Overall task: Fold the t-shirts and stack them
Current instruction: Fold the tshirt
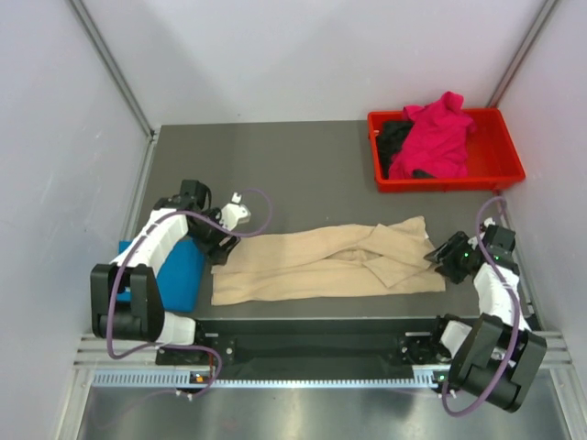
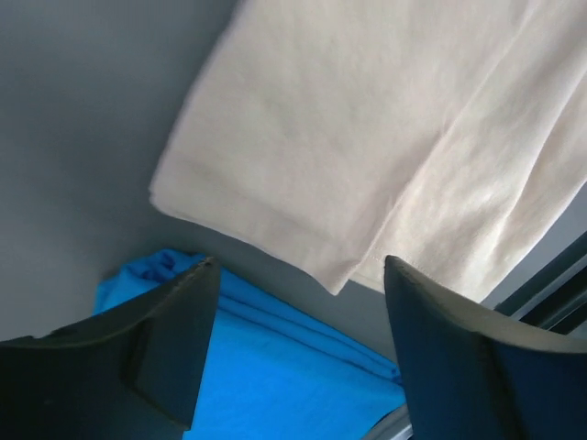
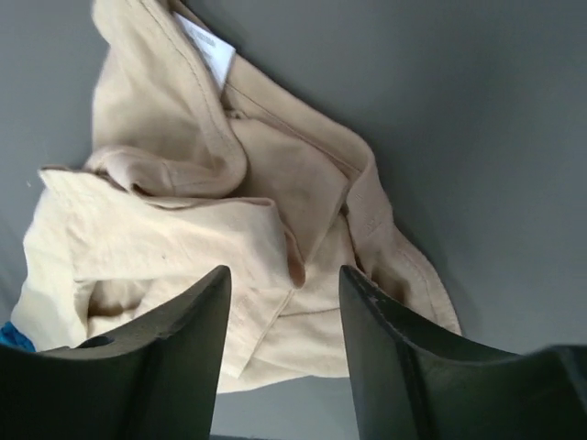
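**Both grippers open over the beige shirt, nothing held**

Closest to the lens in the left wrist view, the left gripper (image 2: 301, 268) has its dark fingers (image 2: 179, 344) spread wide with nothing between them. It hangs over the left corner of the beige shirt (image 2: 367, 137). The folded blue shirt (image 2: 275, 376) lies just below that corner, with a thin strip of grey table (image 2: 83, 137) between the two.

In the right wrist view the right gripper (image 3: 284, 275) is also parted and holds nothing. It hangs above the rumpled collar end of the beige shirt, where a white label (image 3: 207, 50) shows at the top of the frame.

From above, the beige shirt runs as a long folded strip across the lower middle of the frame, from one gripper to the other. Its near edge lies close to the table's near edge. The blue shirt sits at the lower left, by the table's left edge, partly under the left arm.

A broad band of grey tabletop lies between the beige shirt and the far edge. A red tray (image 1: 500, 176) sits in the upper right corner and holds the pink shirt (image 1: 440, 137) and the black shirt (image 1: 393, 137) in a heap. Pale walls (image 1: 293, 55) close in the left, far and right sides.
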Controlling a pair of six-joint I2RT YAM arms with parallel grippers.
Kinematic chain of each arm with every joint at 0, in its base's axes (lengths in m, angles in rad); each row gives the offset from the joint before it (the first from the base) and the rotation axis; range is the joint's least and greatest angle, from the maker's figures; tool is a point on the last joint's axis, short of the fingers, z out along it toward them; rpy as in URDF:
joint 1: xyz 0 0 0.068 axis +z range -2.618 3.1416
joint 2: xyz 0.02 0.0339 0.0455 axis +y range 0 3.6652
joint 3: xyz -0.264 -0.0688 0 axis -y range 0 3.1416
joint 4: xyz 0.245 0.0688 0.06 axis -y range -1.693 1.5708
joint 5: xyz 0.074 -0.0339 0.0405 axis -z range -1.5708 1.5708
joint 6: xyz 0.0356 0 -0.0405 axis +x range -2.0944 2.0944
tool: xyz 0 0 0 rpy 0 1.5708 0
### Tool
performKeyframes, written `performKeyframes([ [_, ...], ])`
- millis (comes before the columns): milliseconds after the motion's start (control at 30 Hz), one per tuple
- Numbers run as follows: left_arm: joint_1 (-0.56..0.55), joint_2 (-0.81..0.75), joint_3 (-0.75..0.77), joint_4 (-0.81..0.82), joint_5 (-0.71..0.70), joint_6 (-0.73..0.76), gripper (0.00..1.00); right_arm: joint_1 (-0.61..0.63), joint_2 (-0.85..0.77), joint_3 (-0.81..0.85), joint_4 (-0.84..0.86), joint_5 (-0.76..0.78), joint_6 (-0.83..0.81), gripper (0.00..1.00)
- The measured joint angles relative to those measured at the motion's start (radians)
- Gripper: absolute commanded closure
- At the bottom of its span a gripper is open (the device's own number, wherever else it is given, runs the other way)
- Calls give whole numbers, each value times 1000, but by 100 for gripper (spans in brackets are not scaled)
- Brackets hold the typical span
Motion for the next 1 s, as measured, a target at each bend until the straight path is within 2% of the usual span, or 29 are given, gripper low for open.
performKeyframes([
  [167, 16, 31, 118, 11, 41, -87, 19, 11, -19, 51, 14, 36, 3, 45],
  [267, 19, 63, 133, 85, 31, -164, 18, 49, 2, 128, 86, 87, -1, 52],
  [367, 19, 132, 133, 165, -11, -227, 17, 114, 109, 225, 163, 118, -13, 56],
  [467, 19, 212, 134, 218, -47, -261, 16, 180, 276, 310, 227, 140, -30, 54],
  [600, 19, 292, 131, 258, -73, -276, 14, 241, 441, 329, 282, 142, -37, 55],
  [700, 19, 308, 114, 298, -88, -279, 14, 256, 507, 329, 288, 145, -37, 55],
  [767, 19, 308, 109, 315, -93, -279, 15, 256, 529, 329, 297, 147, -38, 64],
  [833, 19, 312, 109, 325, -89, -278, 20, 256, 541, 329, 315, 145, -37, 78],
  [867, 19, 312, 109, 331, -80, -276, 25, 256, 546, 329, 326, 143, -34, 90],
  [900, 19, 314, 109, 336, -72, -273, 32, 256, 550, 329, 335, 143, -31, 94],
  [933, 19, 315, 109, 344, -61, -270, 54, 256, 551, 329, 341, 144, -26, 98],
  [1000, 18, 320, 108, 359, -32, -266, 75, 255, 551, 329, 349, 158, -18, 100],
])
